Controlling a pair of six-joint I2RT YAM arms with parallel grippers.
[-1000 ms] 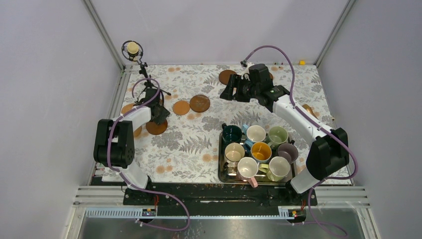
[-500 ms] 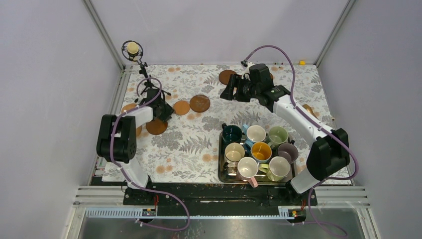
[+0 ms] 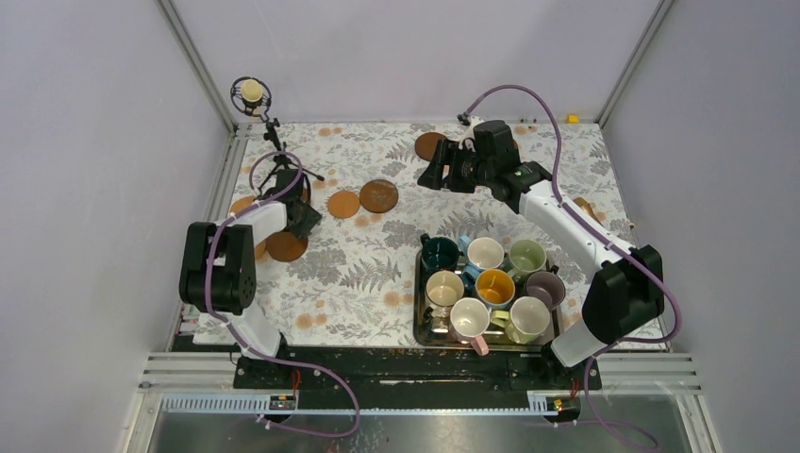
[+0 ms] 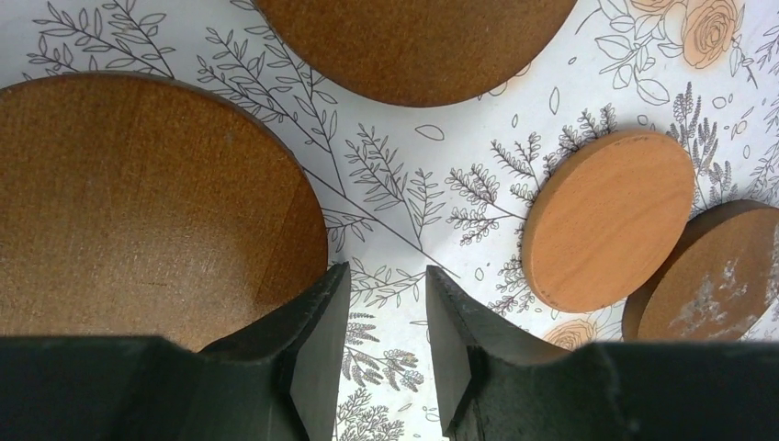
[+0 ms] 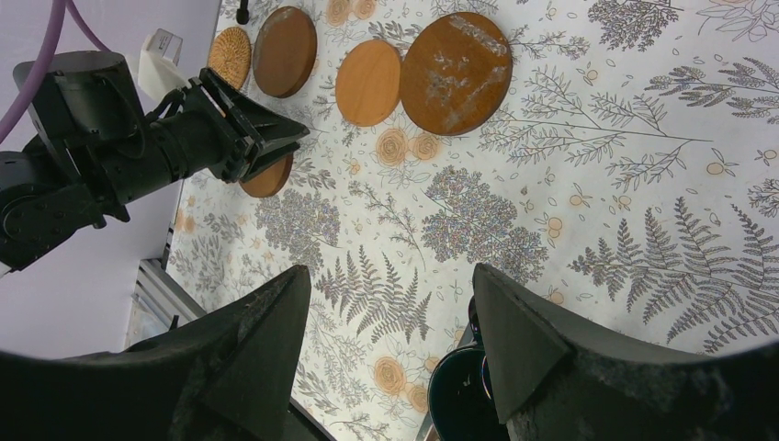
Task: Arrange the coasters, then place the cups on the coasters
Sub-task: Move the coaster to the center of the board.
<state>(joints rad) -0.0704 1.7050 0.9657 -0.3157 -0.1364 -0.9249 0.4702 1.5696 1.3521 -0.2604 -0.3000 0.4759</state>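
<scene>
The brown coaster [image 4: 156, 202] lies flat on the patterned surface [image 3: 358, 274], hard against the outer side of one finger of your left claw [image 4: 386, 272], not between the two. That claw is partly spread with only bare cloth in its gap. Whether the finger actually touches the rim, you cannot tell.

A dark coaster [image 4: 413, 37] sits just beyond. An orange coaster [image 4: 606, 220] and a scuffed coaster [image 4: 712, 289] lie close together off to one side.

These discs look thin, stiff and light, so expect them to skid rather than lift. You will likely do best to straddle a rim and pinch across the edge, or simply nudge them along.

Your right claw [image 5: 390, 276] hangs spread wide and empty above the far middle. The cups [image 3: 494, 286] stand crowded in the tray [image 3: 418, 321], well apart from every coaster.
</scene>
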